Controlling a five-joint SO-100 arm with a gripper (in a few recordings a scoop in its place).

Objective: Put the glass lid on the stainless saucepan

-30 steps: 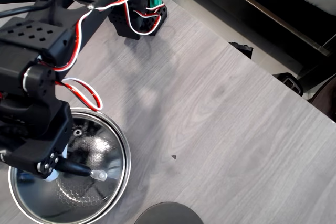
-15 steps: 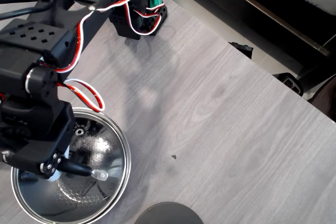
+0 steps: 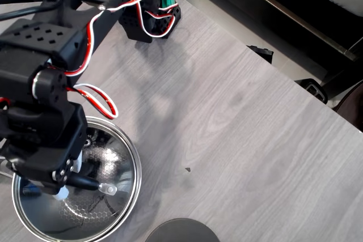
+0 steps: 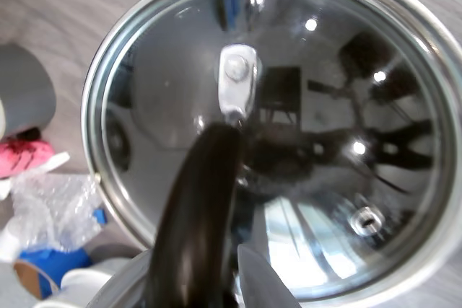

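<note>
Overhead view: black claw (image 3: 59, 182) part open around the arched black handle of the round clear glass lid with steel rim (image 3: 108, 165), lower left over the grey wood-grain tabletop (image 3: 238, 140); black honeycomb pattern of the shiny stainless saucepan (image 3: 85, 213) shows through the glass, lid rim roughly lined up with the pot, seated or hovering I cannot tell. Wrist view: claw (image 4: 191, 279) part open round the handle (image 4: 198, 207), steel mount and small vent hole (image 4: 366, 216) visible; dark grey opaque disc (image 3: 181, 230) lies on the tabletop just left of the pot.
</note>
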